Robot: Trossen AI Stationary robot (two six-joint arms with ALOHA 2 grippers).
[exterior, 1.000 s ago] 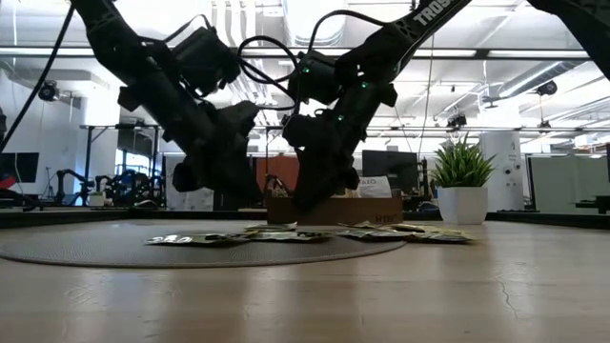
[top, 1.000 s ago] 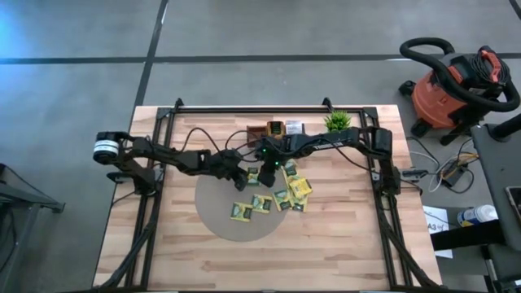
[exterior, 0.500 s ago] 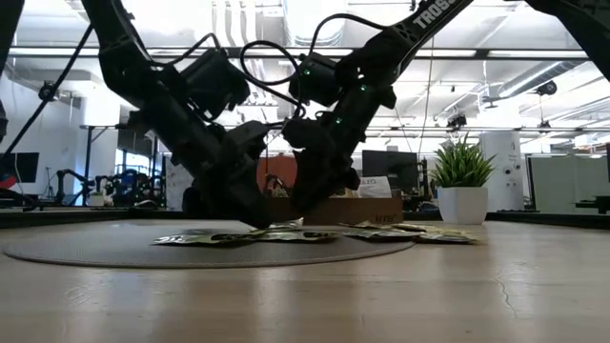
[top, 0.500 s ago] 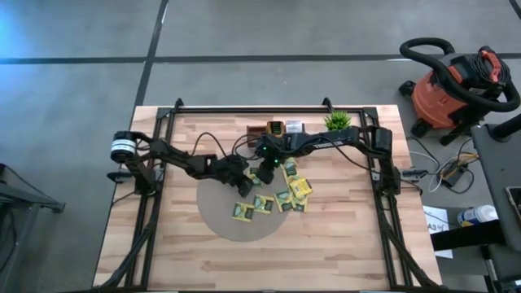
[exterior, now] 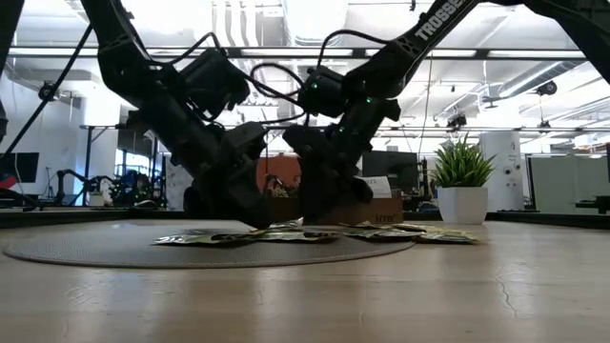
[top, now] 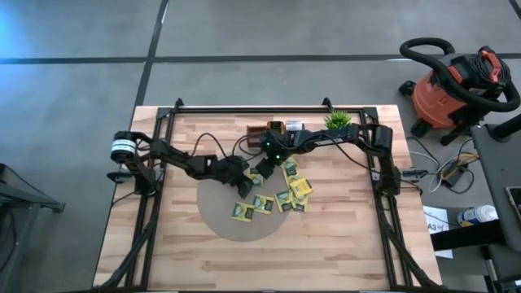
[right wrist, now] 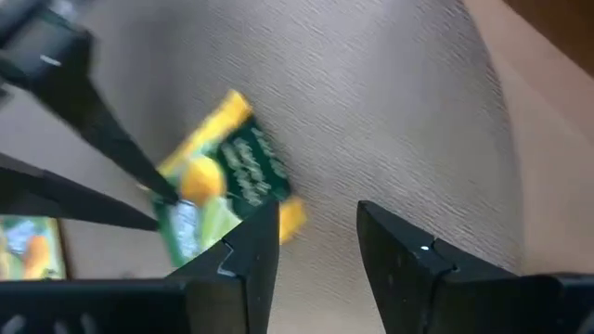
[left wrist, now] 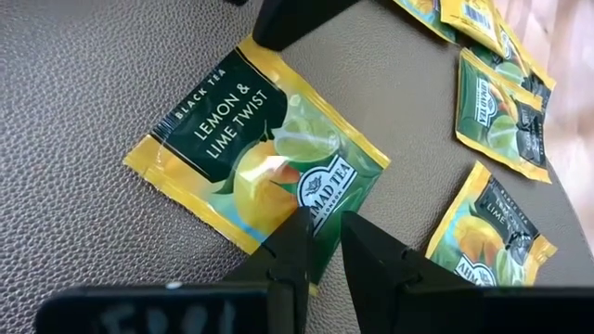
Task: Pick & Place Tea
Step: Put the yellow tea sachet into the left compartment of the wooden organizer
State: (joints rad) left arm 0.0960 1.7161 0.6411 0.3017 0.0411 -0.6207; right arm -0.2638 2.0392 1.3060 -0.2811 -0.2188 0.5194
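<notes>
The left arm [top: 175, 159] reaches in from nine o'clock across the wooden table [top: 187, 252], and the left gripper [top: 242, 184] is down on the round grey mat [top: 216, 216] near its twelve o'clock edge. In the left wrist view its fingers [left wrist: 371, 255] stand only a narrow slit apart with their tips at one edge of a yellow Lemon & Lime Twist tea sachet [left wrist: 260, 158] that lies flat on the mat — whether the tips pinch that edge I cannot tell. In the low view this gripper [exterior: 250, 211] touches down among the flat sachets [exterior: 286, 234].

Just beside it, toward one o'clock, the right gripper [top: 262, 171] hangs just above the mat on the right arm [top: 326, 142], which comes from the three o'clock side. Its fingers [right wrist: 408, 269] stand parted with bare mat between them and nothing held; the same yellow sachet [right wrist: 227, 181] lies just off one fingertip.

The rest of the tea is spread over the mat's one-to-three o'clock part: a sachet [top: 242, 212] and another [top: 262, 203] near the mat's middle, a cluster [top: 295, 191] lapping over the mat's edge onto the wood.

At the table's twelve o'clock edge stands the brown wooden tray [top: 278, 128], with a small potted plant [top: 337, 121] just to its right. Off the table at two o'clock sits a red shop vacuum [top: 452, 89].
</notes>
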